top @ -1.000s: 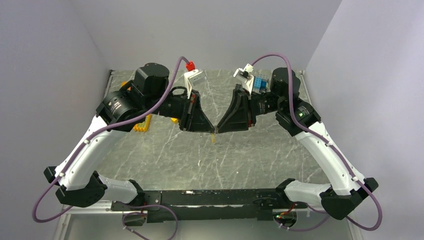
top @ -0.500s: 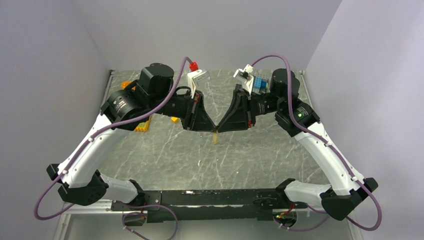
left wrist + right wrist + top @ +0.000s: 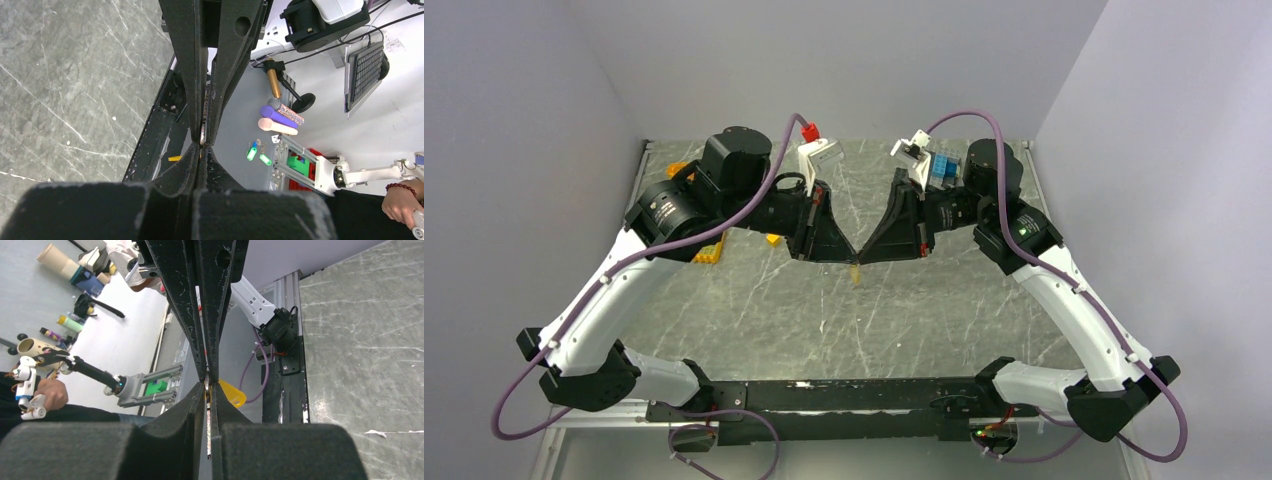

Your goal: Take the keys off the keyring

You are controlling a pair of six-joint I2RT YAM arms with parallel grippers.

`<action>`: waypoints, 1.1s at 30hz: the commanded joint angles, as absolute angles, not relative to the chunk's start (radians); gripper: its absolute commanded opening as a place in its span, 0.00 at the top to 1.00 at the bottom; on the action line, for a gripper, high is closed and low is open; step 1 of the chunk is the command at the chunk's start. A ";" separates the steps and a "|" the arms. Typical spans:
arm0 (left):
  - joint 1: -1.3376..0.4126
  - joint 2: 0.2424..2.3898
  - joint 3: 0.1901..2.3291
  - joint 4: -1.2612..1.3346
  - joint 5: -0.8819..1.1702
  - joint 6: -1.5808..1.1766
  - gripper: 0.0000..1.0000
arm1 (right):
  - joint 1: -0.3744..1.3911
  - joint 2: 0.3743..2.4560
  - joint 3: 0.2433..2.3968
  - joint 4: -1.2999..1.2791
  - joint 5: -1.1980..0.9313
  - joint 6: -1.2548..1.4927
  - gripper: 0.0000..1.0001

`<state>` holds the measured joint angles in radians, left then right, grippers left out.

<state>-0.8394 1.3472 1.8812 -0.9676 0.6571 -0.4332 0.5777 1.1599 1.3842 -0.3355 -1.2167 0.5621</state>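
Top external, mid-frame: found left gripper and right gripper tip to tip, both pinching keyring, key dangling below.

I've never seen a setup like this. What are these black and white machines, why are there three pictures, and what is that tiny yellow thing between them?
These are two robot arms bolted at the near edge of a grey table. The wide picture looks down from above. The other two come from a camera on each wrist, looking forward at close range. The left pincer and right pincer meet tip to tip above the table, both shut on a thin metal keyring, with a small yellow key hanging below. Yellow toy bricks lie on the table's left side.
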 commanded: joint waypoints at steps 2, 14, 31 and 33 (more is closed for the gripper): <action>-0.841 1.320 1.898 -0.908 0.626 -0.444 1.00 | 0.590 1.135 1.388 -0.286 -1.230 0.575 0.93; -0.850 1.321 1.925 -0.874 0.615 -0.488 1.00 | 0.597 1.124 1.384 -0.279 -1.197 0.583 1.00; -0.837 1.355 2.044 -0.966 0.514 -0.449 0.54 | 0.597 1.070 1.388 -0.267 -1.030 0.567 1.00; -0.836 1.357 2.038 -0.965 0.523 -0.451 0.56 | 0.597 1.067 1.385 -0.250 -1.027 0.575 1.00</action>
